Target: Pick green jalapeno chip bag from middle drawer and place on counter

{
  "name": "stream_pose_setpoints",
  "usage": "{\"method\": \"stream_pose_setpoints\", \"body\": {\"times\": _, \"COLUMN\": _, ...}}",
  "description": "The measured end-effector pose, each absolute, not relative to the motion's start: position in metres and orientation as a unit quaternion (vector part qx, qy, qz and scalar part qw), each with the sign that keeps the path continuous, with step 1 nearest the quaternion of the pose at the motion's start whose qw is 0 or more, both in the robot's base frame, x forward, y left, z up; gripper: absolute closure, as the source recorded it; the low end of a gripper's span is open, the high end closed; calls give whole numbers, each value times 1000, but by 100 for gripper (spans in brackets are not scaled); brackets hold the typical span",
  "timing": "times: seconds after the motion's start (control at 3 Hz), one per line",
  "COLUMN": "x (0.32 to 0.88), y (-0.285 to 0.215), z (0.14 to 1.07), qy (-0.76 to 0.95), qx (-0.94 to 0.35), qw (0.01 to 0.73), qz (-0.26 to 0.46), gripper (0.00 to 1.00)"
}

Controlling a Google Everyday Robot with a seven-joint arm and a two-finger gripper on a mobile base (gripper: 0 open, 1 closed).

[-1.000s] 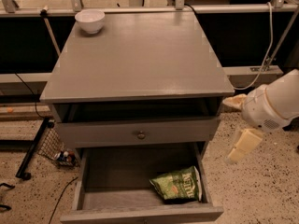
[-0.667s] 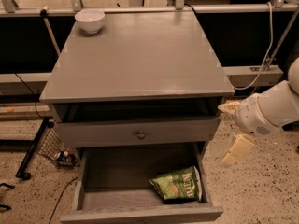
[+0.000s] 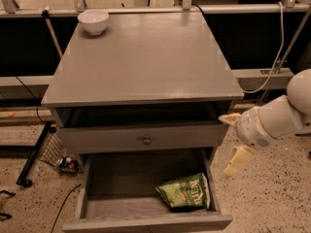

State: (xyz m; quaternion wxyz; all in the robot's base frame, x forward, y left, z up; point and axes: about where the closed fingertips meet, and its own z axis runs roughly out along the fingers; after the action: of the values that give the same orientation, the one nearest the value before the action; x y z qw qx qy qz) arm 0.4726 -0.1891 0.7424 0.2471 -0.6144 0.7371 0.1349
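Observation:
The green jalapeno chip bag (image 3: 185, 191) lies flat in the right half of the open middle drawer (image 3: 99, 208), its white lettering facing up. The drawer is pulled out below the drawer with the round knob (image 3: 146, 140). The counter (image 3: 146, 57) is the broad grey top of the cabinet. My gripper (image 3: 232, 142) hangs in the air to the right of the cabinet, level with the knobbed drawer and above right of the bag. Its two pale fingers (image 3: 237, 160) stand spread apart with nothing between them.
A white bowl (image 3: 94, 21) stands on the counter's far left corner. A metal rail and posts (image 3: 146, 8) run behind the cabinet. A black frame (image 3: 36, 154), cables and small items lie on the speckled floor at the left.
My gripper and arm have moved left, closer to the cabinet's right side. The bag and the drawer have not moved.

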Motion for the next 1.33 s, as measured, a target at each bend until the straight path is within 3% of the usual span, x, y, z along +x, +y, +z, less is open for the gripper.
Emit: {"method": "stream_pose_setpoints", "body": {"times": 1.33, "x": 489, "y": -202, "z": 619, "qy": 765, "qx": -580, "qw": 242, "qz": 140, "gripper": 0}}
